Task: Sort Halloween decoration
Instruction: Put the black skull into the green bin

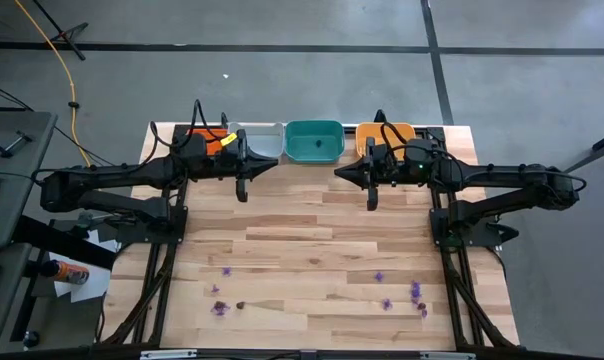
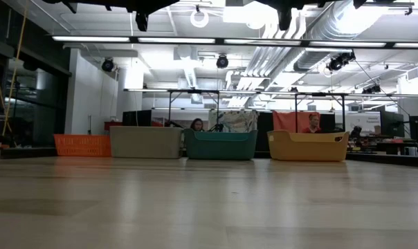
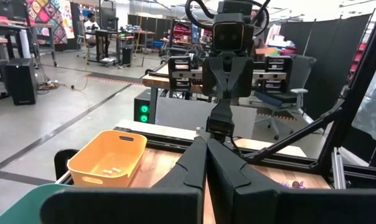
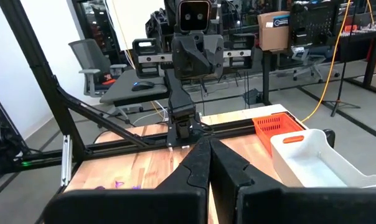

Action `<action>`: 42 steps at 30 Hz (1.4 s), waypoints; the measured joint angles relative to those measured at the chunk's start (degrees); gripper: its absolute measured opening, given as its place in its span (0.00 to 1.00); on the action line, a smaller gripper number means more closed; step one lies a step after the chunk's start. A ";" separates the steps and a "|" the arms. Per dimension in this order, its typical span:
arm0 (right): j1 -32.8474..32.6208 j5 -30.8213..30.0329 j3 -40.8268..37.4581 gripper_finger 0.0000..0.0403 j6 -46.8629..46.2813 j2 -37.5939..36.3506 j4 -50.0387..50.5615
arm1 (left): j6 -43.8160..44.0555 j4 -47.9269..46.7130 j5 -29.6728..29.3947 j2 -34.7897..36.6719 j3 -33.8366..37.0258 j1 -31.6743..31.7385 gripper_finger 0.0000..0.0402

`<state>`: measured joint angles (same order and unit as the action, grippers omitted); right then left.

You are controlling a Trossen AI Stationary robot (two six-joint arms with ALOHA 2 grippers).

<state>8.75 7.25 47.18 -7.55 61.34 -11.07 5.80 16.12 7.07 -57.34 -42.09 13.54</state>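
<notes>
**Both arms parked by the trays, trinkets untouched**

The high view shows the purple trinkets (image 1: pixel 386 303), scattered along the table's (image 1: pixel 312 240) near edge. Left gripper (image 1: pixel 242 188) and right gripper (image 1: pixel 371 197) hover near the trays, fingers pressed together, holding nothing.

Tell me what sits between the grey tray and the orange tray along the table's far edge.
The green tray sits between the grey tray and the orange tray, clearest in the high view.
</notes>
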 joint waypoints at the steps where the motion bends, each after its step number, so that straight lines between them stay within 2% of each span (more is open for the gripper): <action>1: 0.00 0.00 0.00 0.00 0.01 0.00 0.00 | 0.05 0.00 0.00 0.00 0.00 0.00 0.00; 10: 0.00 0.00 0.00 0.00 0.02 0.00 0.04 | 3.85 -1.50 -0.20 0.04 0.00 -0.02 0.00; 13: 0.00 0.00 0.00 0.00 0.03 0.00 0.43 | 7.30 -6.10 0.59 0.11 0.00 -0.64 0.03; 16: 0.00 -0.07 0.00 0.00 0.04 0.00 1.97 | 11.24 -12.58 4.70 0.31 0.00 -3.82 0.09; 20: 0.00 -0.20 0.00 0.00 0.04 0.00 4.49 | 18.35 -22.01 10.21 0.28 0.00 -12.81 0.19; 24: 0.00 -1.47 0.00 0.00 0.04 0.00 6.81 | 25.95 -30.47 10.16 0.28 0.00 -25.73 0.26; 26: 0.00 -2.60 0.00 0.00 0.08 0.00 7.53 | 30.04 -34.96 6.84 0.27 0.00 -32.70 0.29; 29: 0.00 -4.45 0.00 0.00 0.06 0.00 8.37 | 36.12 -41.29 -1.31 -0.92 0.00 -42.95 0.30; 32: 0.00 -7.09 0.00 0.00 0.06 0.00 8.52 | 40.53 -43.33 -8.20 -3.81 0.00 -50.87 0.32; 36: 0.00 -8.61 0.00 0.00 0.06 0.00 8.65 | 41.52 -40.18 -10.03 -10.69 0.00 -55.52 0.34; 42: 0.00 -8.50 0.00 0.00 0.02 0.00 10.07 | 39.63 -33.79 -6.73 -20.97 0.02 -57.48 0.40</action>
<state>8.75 -1.26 47.18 -7.53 61.34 -1.00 45.43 -17.67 0.34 -78.31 -42.06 -43.94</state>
